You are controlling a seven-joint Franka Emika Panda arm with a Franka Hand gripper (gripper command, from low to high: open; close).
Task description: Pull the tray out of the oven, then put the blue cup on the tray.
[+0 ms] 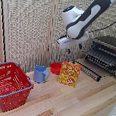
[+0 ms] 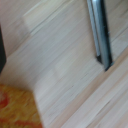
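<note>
1. Looks like a staged robot test bench got up as a kitchen counter, not a lived-in home.
2. Pale wooden tabletop (image 1: pixel 85 104) in jointed planks; same light wood grain fills the wrist view.
3. Backed by a folding woven screen (image 1: pixel 31 26), a temporary backdrop rather than a wall.
4. Kitchen props laid out: black and silver oven (image 1: pixel 109 48) with its tray (image 1: pixel 101 60) of metal bars, blue cup (image 1: pixel 41 74), red bowl (image 1: pixel 55 68), yellow-and-red food box (image 1: pixel 69 73), red shopping basket (image 1: pixel 10 85).
5. White robot arm (image 1: pixel 82 21) with trailing cable over the counter, marking a lab setup.
</note>
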